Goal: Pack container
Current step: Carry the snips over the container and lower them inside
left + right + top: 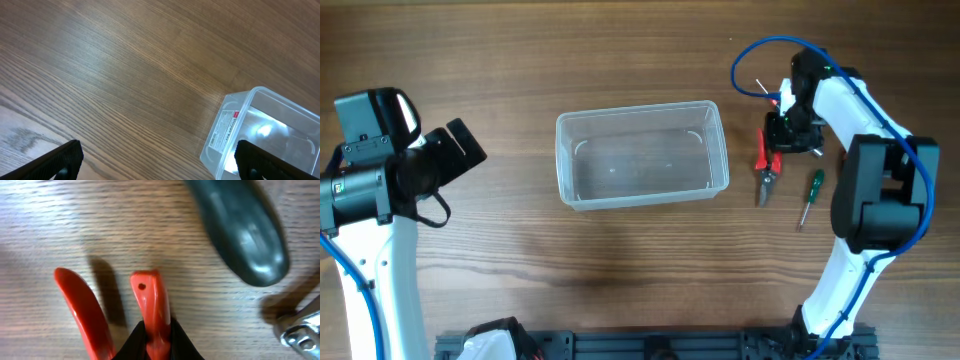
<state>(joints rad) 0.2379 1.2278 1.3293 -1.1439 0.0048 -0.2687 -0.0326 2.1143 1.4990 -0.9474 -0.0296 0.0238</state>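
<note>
The clear plastic container (563,160) stands empty at the table's middle; its labelled corner shows in the left wrist view (224,131). My left gripper (463,146) (160,167) is open and empty, left of the container and above bare wood. Red-handled pliers (765,165) lie right of the container. My right gripper (786,132) (157,341) is shut on one red handle of the pliers (150,300), down at the table; the other handle (82,315) is free beside it.
A green-handled screwdriver (811,188) lies right of the pliers. A blurred dark handle (245,230) and a metal part (300,330) show in the right wrist view. A small red-and-white tool (765,90) lies further back. A blue cable (760,48) loops over the right arm.
</note>
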